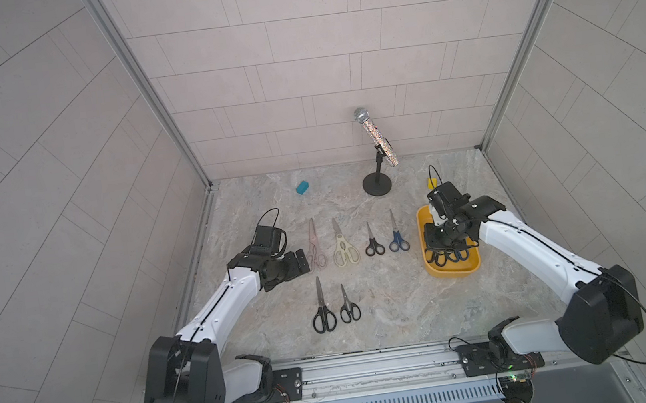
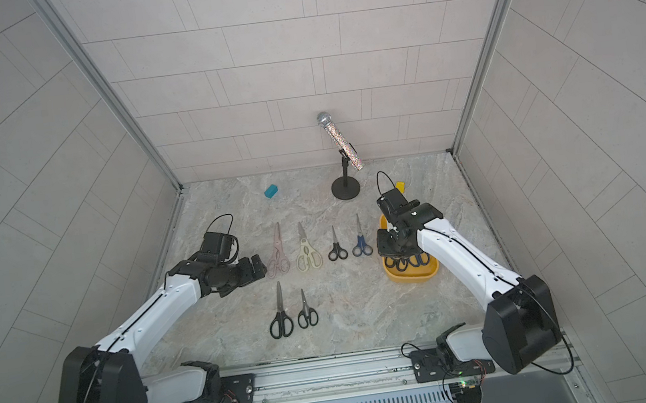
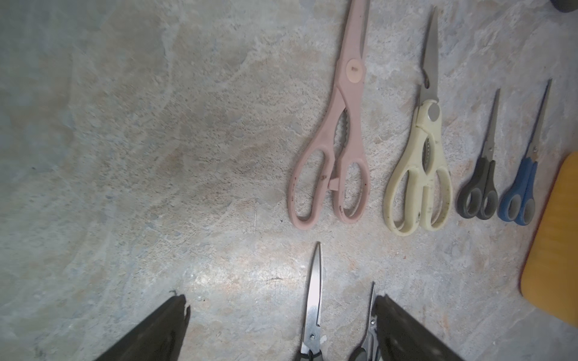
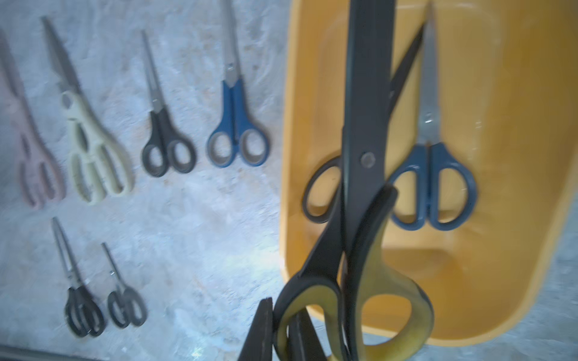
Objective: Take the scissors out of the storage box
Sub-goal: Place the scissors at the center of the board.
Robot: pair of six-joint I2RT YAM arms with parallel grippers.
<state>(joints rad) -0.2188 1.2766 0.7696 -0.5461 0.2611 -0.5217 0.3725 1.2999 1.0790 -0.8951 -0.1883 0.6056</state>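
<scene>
Colours as I log them from my console:

- Stone bench (image 1: 389, 307): marbled beige-grey with rusty veins.
- Shallow plastic storage box (image 1: 453, 271): plain mustard yellow.
- Pink-handled kitchen scissors (image 1: 313, 245): dusty pink.
- Cream-handled kitchen scissors (image 1: 342, 246): steel blades.
- Small black-handled scissors (image 1: 373, 242): grey loop linings.
- Small blue-handled scissors (image 1: 397, 237): grey loop linings.
- Large black-handled scissors (image 1: 322, 311): steel blades.
- Grey-black-handled scissors (image 1: 349, 306).
- Yellow-and-black-handled scissors (image 4: 369, 234): black blades; handles black outside, yellow inside.
- Navy-handled scissors (image 4: 433, 175).
- Black handle loop (image 4: 316, 193).
- Glitter microphone (image 1: 378, 137): silver mesh head, multicoloured sparkle.
- Round stand (image 1: 377, 184): black.
- Teal block (image 1: 302, 187).
- Yellow block (image 1: 432, 183).
</scene>
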